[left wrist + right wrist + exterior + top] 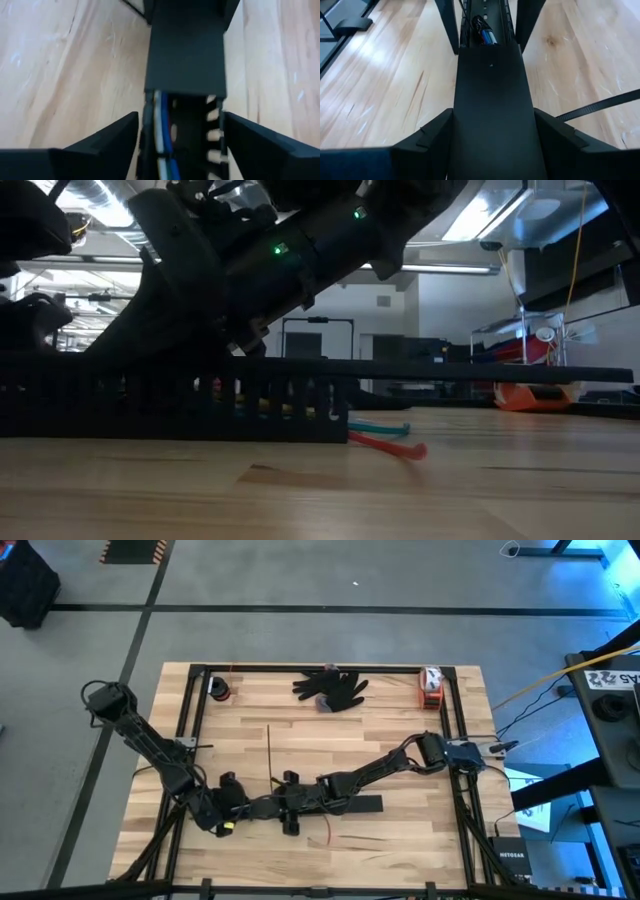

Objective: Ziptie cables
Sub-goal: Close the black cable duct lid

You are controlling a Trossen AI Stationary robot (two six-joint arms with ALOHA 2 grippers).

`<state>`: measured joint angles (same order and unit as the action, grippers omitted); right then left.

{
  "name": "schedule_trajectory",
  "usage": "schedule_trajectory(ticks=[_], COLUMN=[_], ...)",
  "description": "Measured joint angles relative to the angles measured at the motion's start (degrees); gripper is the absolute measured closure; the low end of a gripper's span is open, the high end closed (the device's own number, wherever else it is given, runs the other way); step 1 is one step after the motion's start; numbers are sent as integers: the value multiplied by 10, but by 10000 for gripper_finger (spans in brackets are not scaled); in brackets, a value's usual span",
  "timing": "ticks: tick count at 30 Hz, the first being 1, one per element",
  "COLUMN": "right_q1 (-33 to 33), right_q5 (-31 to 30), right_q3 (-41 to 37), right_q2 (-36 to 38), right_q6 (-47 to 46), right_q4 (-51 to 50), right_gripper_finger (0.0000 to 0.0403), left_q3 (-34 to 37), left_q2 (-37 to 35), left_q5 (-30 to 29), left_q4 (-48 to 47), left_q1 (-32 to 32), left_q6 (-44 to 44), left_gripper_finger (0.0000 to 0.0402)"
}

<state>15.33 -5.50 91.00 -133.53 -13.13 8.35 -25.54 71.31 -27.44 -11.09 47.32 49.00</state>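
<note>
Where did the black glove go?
In the high view, the floppy black fabric glove lies at the far edge of the wooden table, near the middle, between a small dark roll and an orange-and-white object.

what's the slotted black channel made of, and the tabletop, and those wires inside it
Slotted channel: seemingly matte black plastic, with thin, evenly cut comb teeth and a smooth flat cover.
Tabletop: wood, probably butcher block, with pale glued strips and visible grain; slight sheen suggests a sealed finish.
Wires: white and blue glossy jackets, likely plastic insulation; their cores are not visible.

black glove (331, 687): table's far edge | orange-white object (430, 685): far right corner | tape roll (220, 690): far left
</note>
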Motion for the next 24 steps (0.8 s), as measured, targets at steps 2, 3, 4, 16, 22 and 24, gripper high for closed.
schedule_trajectory(ticks=[2, 3, 4, 16, 22, 24], right_q1=[0, 0, 0, 0, -2, -1], right_q5=[-1, -1, 0, 14, 22, 27], right_q3=[0, 0, 0, 14, 37, 39], right_q2=[-6, -6, -7, -16, -20, -18], right_q6=[-2, -4, -6, -15, 1, 3], right_q4=[16, 17, 17, 32, -15, -27], right_gripper_finger=[178, 178, 178, 178, 178, 178], left_q3=[0, 0, 0, -1, 0, 0], left_q2=[1, 4, 9, 69, 70, 70], left_q5=[0, 0, -1, 23, 44, 44], left_q4=[5, 6, 9, 99, 103, 106], left_q1=[-5, -6, -8, -15, -36, -40], left_q6=[-7, -10, -11, -48, -46, -40], left_gripper_finger=[140, 149, 158, 191, 178, 169])
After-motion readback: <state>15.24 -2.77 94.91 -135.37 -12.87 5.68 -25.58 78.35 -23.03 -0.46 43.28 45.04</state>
